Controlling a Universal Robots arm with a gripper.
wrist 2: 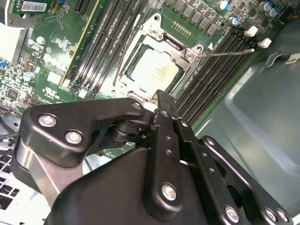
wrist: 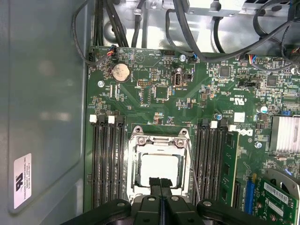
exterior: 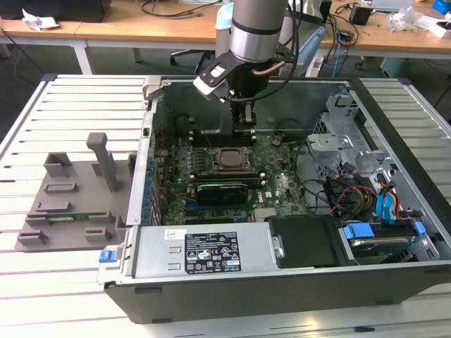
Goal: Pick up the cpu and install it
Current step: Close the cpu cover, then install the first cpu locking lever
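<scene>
My end effector [wrist: 160, 183] is closed, empty, fingertips together just above the cpu [wrist: 158, 166] lying in its socket [wrist: 159, 139].

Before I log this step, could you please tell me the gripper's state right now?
Gripper: shut, fingers pressed together with nothing between them, above the cpu lying in its socket.
</scene>
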